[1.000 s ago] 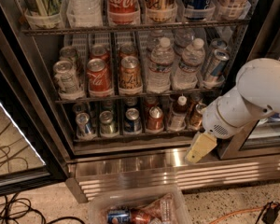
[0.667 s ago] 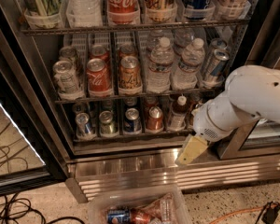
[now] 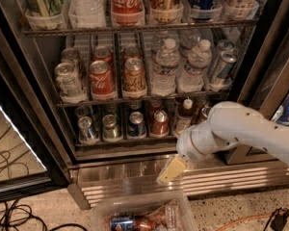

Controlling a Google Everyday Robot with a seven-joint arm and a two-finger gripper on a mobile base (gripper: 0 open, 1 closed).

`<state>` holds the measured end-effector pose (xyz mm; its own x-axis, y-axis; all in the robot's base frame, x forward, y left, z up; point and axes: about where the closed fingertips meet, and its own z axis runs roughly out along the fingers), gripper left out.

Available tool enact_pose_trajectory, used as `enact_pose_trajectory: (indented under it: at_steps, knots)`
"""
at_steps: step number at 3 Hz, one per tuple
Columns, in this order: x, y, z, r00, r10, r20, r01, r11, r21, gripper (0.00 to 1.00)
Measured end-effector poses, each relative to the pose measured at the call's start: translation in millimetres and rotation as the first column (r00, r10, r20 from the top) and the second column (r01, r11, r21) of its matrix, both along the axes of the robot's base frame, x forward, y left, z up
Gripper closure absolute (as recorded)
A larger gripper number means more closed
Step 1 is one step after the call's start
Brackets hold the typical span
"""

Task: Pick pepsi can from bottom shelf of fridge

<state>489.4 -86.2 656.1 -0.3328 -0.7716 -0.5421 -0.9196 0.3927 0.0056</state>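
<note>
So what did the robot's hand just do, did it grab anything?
The hand of the white robot arm slid left and a little lower, across the shiny steel base of the big dark-framed fridge, just below the dark wire bottom shelf. Nothing was picked up. The small dark blue pepsi can and the other cans and bottles stayed put.

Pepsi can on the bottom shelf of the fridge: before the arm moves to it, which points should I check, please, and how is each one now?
1. Fridge open, front of the bottom shelf free: ok.
2. Pepsi can upright at the front of its lane: ok.
3. Claw level with the can: not ok; it hangs lower, before the steel base, right of the can.
4. Room beside the can: cannot tell; a greenish can and a red can stand close.
</note>
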Motion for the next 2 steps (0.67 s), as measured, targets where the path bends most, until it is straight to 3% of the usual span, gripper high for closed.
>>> enact_pose_trajectory:
  at_steps: [1, 2]
  knots:
    - [-9, 27, -29, 0.9995, -0.030, -0.006, 0.031, 0.996, 0.081, 0.00]
    - [-19, 61, -52, 0.9973, -0.071, 0.021, 0.068, 0.989, 0.135, 0.00]
